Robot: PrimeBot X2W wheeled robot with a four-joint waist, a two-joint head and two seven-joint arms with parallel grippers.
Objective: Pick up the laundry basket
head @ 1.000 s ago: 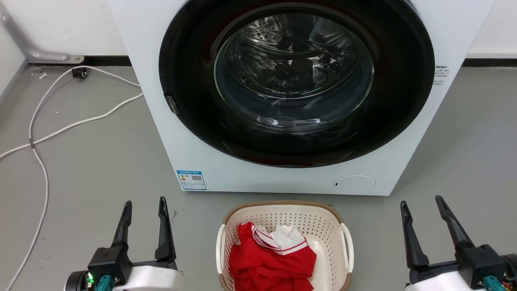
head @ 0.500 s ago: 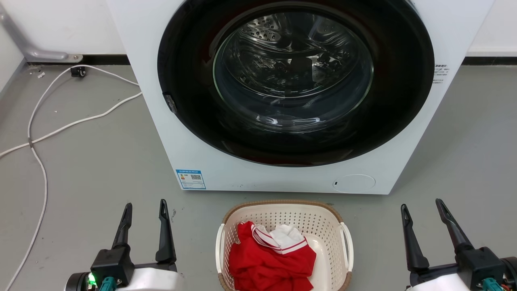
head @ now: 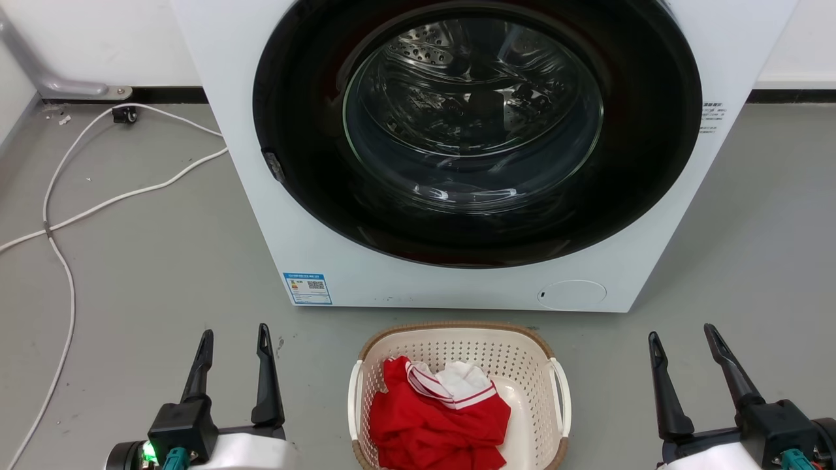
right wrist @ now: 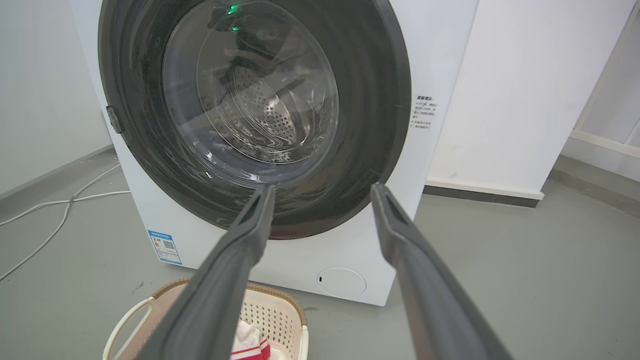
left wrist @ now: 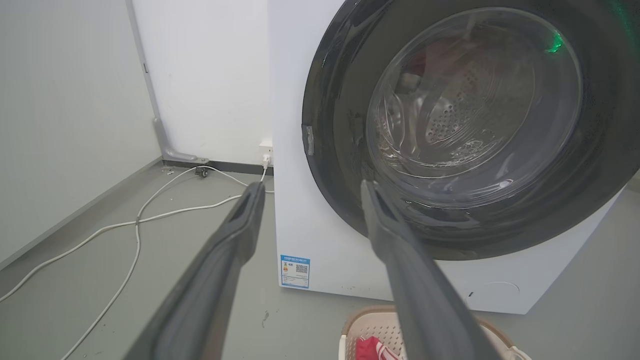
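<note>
Left gripper: its two fingers are standing spread apart, holding nothing and touching nothing. It is hovering over the grey floor, well apart from the basket's left handle.
Right gripper: its fingers are also standing spread apart with nothing between them, well apart from the basket's right handle.
Laundry basket: it is sitting on the floor just in front of the washing machine, between the two grippers.
Basket contents: a red garment and a white cloth are lying inside.
Change from one second ago: the machine and the basket are showing a little higher in the head view and both grippers a little lower, so the camera is moving. Both finger gaps are staying the same, and the basket is staying by the machine.
</note>
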